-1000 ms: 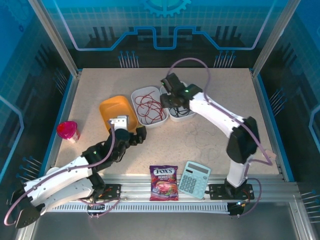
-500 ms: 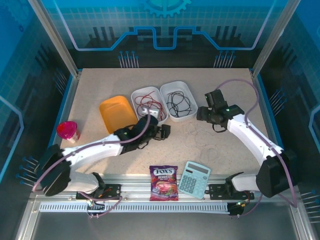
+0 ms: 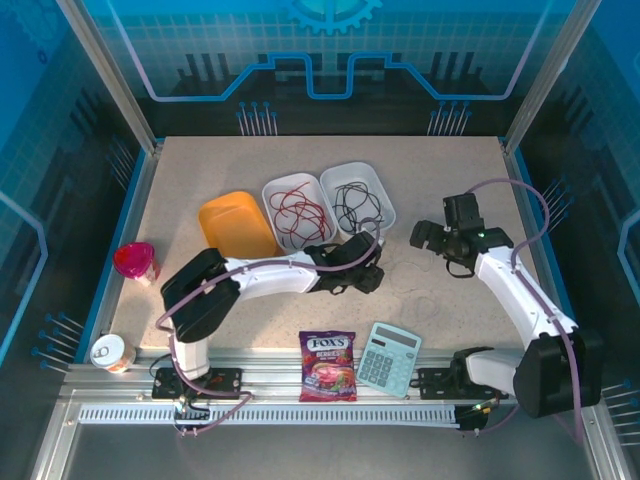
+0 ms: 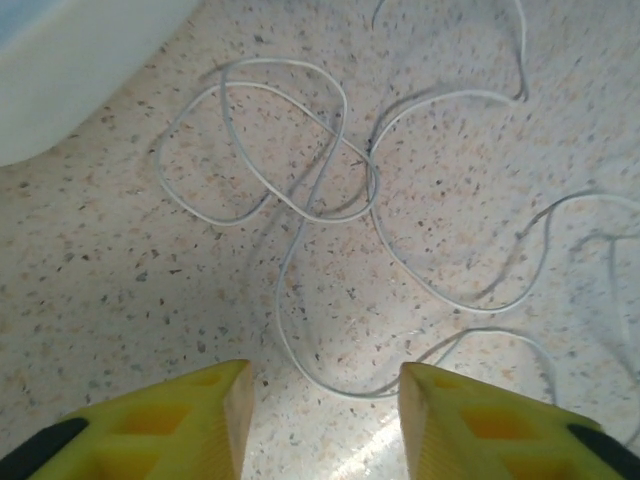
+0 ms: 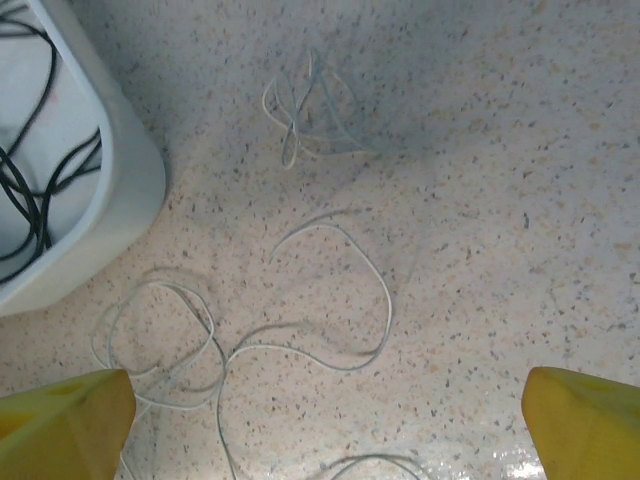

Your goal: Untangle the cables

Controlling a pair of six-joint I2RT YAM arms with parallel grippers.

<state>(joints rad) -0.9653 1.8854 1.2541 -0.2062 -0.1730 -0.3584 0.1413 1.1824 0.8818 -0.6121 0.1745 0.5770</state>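
Note:
Red cables [image 3: 300, 212] lie coiled in the left white tray [image 3: 272, 190], black cables [image 3: 357, 205] in the right white tray [image 3: 378, 180]. Pale whitish cables [image 3: 412, 288] sprawl in loose overlapping loops on the speckled table. My left gripper [image 3: 368, 276] hovers low over their left part. In the left wrist view its yellow fingers [image 4: 215, 415] stand apart, a pale cable loop [image 4: 330, 385] on the table between them, untouched. My right gripper [image 3: 424, 236] is wide open above the pale cables [image 5: 340, 300], holding nothing, with the black cables [image 5: 30, 190] at its left.
An orange bowl [image 3: 235, 225] sits left of the trays and a pink cup [image 3: 135, 262] near the left edge. Along the front edge lie a small can [image 3: 110, 352], a candy bag [image 3: 328, 365] and a calculator [image 3: 389, 358].
My left arm has stretched rightward from beside the orange bowl to the pale cables, its jaws narrowing. My right arm has swung from the black-cable tray to the right, its jaws widening.

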